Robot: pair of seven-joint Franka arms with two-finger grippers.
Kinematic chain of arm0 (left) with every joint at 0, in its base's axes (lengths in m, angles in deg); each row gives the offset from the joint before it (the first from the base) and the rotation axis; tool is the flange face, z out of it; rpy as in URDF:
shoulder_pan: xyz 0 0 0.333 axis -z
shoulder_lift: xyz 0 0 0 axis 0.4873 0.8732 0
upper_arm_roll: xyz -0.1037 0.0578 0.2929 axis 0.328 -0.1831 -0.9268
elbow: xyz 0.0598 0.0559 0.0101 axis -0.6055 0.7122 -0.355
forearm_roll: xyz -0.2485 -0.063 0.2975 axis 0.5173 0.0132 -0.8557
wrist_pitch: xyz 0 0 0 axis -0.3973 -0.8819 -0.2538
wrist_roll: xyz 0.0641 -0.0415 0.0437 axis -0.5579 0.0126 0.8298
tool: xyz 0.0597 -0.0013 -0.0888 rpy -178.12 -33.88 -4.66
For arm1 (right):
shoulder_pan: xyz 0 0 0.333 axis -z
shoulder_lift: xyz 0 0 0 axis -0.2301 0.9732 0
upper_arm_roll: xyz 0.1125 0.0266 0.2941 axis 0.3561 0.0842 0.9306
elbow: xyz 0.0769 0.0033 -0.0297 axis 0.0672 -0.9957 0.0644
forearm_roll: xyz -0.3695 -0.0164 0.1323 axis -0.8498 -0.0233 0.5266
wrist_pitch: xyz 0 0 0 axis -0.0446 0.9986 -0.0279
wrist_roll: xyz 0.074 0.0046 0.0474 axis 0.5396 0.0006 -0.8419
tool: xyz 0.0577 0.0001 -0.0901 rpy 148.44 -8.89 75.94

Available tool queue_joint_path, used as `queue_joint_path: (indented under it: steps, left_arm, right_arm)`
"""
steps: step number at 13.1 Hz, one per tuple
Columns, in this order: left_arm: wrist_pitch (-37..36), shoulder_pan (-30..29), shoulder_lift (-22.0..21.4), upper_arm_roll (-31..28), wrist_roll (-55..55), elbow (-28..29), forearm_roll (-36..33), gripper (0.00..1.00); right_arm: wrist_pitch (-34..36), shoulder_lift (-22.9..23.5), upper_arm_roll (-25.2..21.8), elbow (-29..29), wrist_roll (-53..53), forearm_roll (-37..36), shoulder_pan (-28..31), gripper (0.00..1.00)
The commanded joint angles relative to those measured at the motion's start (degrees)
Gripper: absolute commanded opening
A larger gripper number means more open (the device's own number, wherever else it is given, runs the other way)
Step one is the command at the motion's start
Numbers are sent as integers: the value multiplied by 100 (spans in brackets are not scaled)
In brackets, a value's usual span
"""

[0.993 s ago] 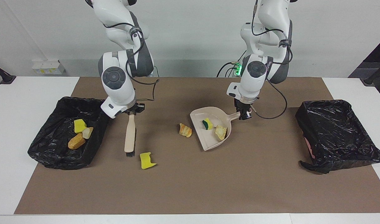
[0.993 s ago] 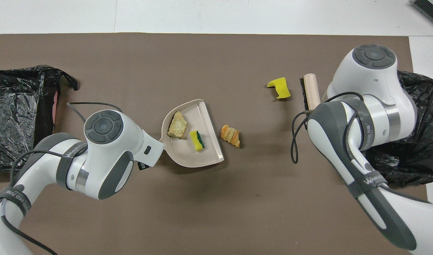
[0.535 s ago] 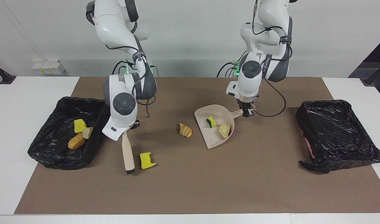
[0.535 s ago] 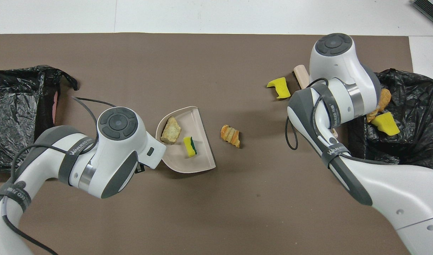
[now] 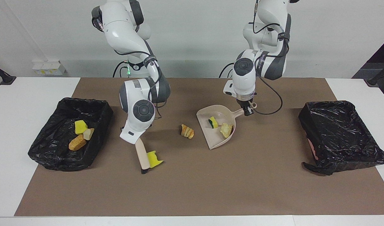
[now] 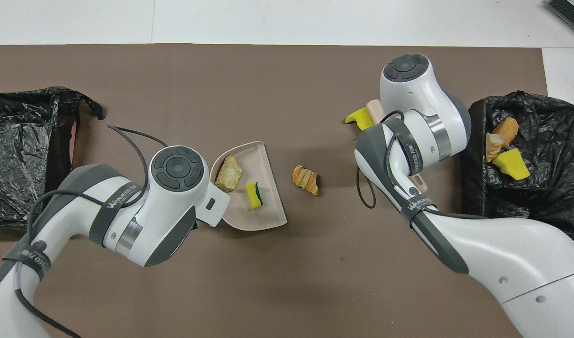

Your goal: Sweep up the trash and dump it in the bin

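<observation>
My right gripper (image 5: 135, 139), mostly hidden under its wrist, is shut on the beige brush (image 5: 142, 156). The brush slants down to the mat, its black bristles beside a yellow sponge chunk (image 5: 154, 159) (image 6: 359, 117) that touches it. An orange-brown bread lump (image 5: 187, 131) (image 6: 306, 179) lies alone on the mat, just off the dustpan's mouth. My left gripper (image 5: 247, 110) is shut on the handle of the beige dustpan (image 5: 211, 139) (image 6: 256, 220). In the pan lie a yellow-green sponge piece (image 5: 213, 122) and a pale beige lump (image 5: 226, 129).
A black-lined bin (image 5: 94, 108) (image 6: 550, 206) at the right arm's end holds three trash chunks. A second black-lined bin (image 5: 352, 147) (image 6: 19, 155) stands at the left arm's end. A brown mat (image 5: 192, 191) covers the table between them.
The right arm has swung the brush toward the left arm's end until it met the yellow sponge chunk. The left gripper has turned the dustpan a little and shifted it slightly.
</observation>
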Motion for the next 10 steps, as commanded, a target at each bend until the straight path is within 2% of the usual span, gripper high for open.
queue_joint_path:
  steps: [1, 3, 6, 10]
  left_arm:
    - [93, 23, 9, -38, 113, -16, -104, 0]
    - [339, -3, -8, -38, 104, 89, -96, 0]
    - [340, -3, -8, -38, 104, 116, -95, 0]
    - [392, -12, -61, -38, 87, 212, -95, 0]
  right_arm:
    - [44, -245, 65, -383, 273, 450, -165, 0]
    - [44, -394, 65, -629, 369, 792, -349, 0]
    - [-191, -623, 65, -981, 843, 1398, -727, 0]
    - [-1218, -1009, 65, -1823, 1502, 2355, -1246, 0]
